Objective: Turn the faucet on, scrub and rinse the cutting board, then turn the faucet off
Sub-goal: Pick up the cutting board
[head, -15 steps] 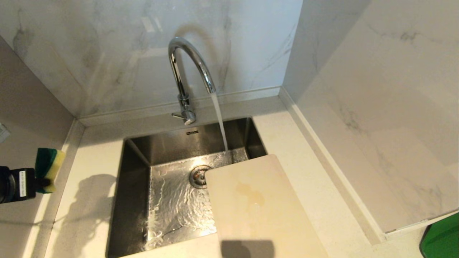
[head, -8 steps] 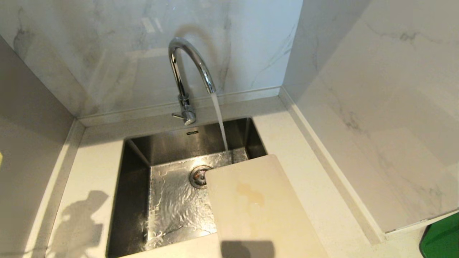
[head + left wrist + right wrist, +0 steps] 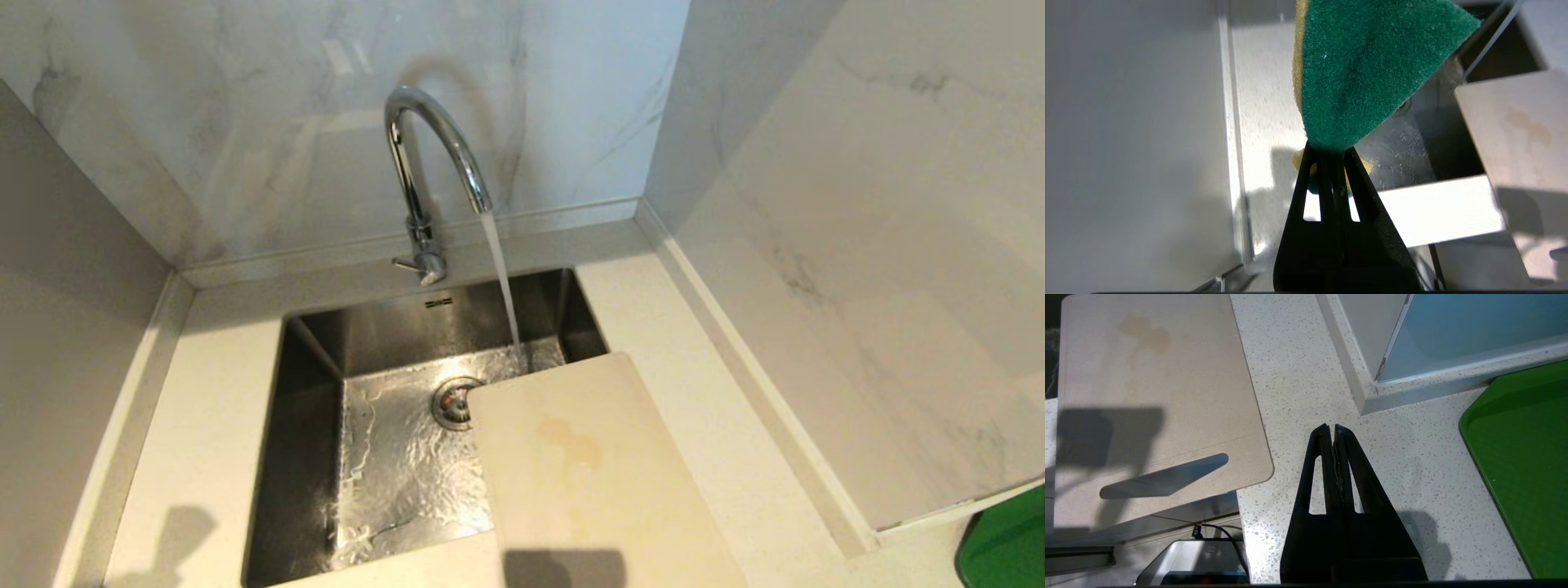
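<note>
Faucet (image 3: pixel 433 155) running into sink (image 3: pixel 314 359). Cutting board (image 3: pixel 588 482) lies flat, far end over sink's right side, rest on worktop (image 3: pixel 212 392). Left end effector (image 3: pixel 1331 157) clamped on green/yellow sponge (image 3: pixel 1367 69) above worktop left of sink. Right end effector (image 3: pixel 1334 430) fingers together, empty, over worktop btw board & green tray (image 3: pixel 1527 465).

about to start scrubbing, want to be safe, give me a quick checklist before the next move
1. Water running from the faucet: ok.
2. Sponge pinched in the left gripper: ok.
3. Cutting board under the stream: not ok, water lands in the sink just beyond its far edge.
4. Stain on the board unscrubbed: ok to start.
5. Right gripper clear of the board, shut over the counter: ok.
</note>
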`<state>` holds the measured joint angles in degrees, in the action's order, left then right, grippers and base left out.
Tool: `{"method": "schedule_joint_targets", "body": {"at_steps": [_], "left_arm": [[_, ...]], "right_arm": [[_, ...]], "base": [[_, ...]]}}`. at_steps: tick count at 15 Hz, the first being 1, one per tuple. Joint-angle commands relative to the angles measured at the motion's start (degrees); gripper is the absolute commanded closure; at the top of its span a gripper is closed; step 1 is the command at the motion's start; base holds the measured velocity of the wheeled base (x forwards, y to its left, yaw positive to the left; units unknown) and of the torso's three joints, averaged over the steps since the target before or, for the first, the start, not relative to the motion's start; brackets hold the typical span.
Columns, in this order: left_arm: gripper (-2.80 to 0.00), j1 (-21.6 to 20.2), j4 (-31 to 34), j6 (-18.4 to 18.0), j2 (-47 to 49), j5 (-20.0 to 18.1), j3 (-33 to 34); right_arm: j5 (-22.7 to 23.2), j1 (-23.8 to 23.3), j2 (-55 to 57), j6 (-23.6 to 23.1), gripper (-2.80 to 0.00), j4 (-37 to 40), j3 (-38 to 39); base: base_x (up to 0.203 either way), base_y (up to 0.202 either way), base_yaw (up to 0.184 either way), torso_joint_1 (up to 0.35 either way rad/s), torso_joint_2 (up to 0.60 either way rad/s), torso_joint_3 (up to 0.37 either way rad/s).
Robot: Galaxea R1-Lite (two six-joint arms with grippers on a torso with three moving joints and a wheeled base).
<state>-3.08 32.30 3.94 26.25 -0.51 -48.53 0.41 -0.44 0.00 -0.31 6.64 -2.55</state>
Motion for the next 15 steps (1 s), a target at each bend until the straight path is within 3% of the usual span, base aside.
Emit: {"method": "schedule_joint_targets", "body": {"at_steps": [1,10,15], "left_arm": [[0.0,-0.08,0.33,-0.19,-7.65,0.13,-0.31],[0.0,0.07,0.08,0.18,-12.14,-0.34,0.05],[0.0,2.64,0.07,-2.54,-21.05,-0.3,7.17]], "right_arm": [[0.02,0.0,0.09,-0.04,0.0,0.04,0.0],[0.02,0.0,0.09,-0.04,0.0,0.04,0.0],[0.02,0.0,0.09,-0.04,0.0,0.04,0.0]], "base": [[0.0,0.0,0.0,0.0,0.0,0.0],[0.0,0.0,0.0,0.0,0.0,0.0],[0.0,0.0,0.0,0.0,0.0,0.0]]}}
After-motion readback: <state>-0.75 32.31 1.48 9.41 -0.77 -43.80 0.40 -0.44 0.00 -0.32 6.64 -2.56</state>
